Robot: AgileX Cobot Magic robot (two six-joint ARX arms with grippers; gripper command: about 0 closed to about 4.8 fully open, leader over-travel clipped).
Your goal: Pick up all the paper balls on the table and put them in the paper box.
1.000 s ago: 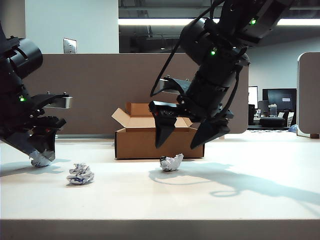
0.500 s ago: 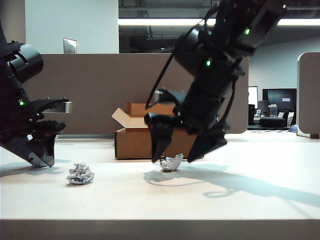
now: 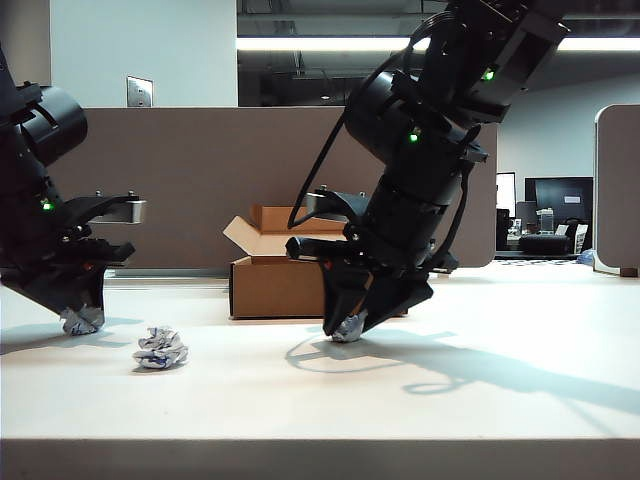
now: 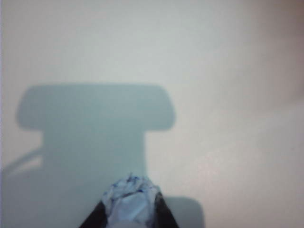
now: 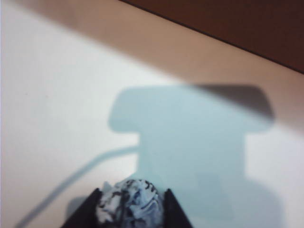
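The left tool [image 3: 80, 318] is low at the left edge of the off-white smooth surface [image 3: 480, 400], its jaws pinched on a crumpled white paper ball [image 4: 129, 202]; the right tool [image 3: 352, 322] grips a second ball [image 5: 129, 202] just before the low brown cardboard box [image 3: 272, 285]; a third ball [image 3: 161, 348] lies free between them; the surface's front and right side are open.

left hand [image 3: 80, 318]: low at table level, fingers pinched in | right hand [image 3: 350, 325]: angled down, fingers pinched in
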